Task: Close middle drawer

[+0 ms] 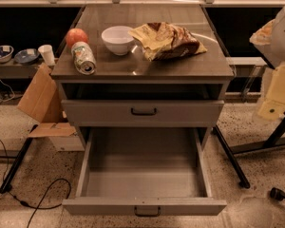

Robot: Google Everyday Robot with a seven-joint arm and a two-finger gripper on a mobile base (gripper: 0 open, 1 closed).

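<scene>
The middle drawer (145, 175) is pulled far out of the grey cabinet toward me. Its long plain tray holds nothing, and its flat front (85, 206) with a small dark centre handle (147, 211) is at the bottom of the view. Above it, the uppermost drawer (95, 112) with a wider black handle stands out slightly, with a dark gap under the cabinet top. The lowest drawer is hidden beneath the open one. My gripper (277, 101) hangs from the white arm at the right edge, level with the cabinet top's front edge, well right of the cabinet and touching nothing.
On the cabinet top (190, 65) lie a red apple (76, 35), a can on its side (83, 57), a white bowl (118, 39) and a chip bag (167, 41). Cardboard (38, 99), bowls, a cup and floor cables are at the left. Black stand legs (230, 158) are at the right.
</scene>
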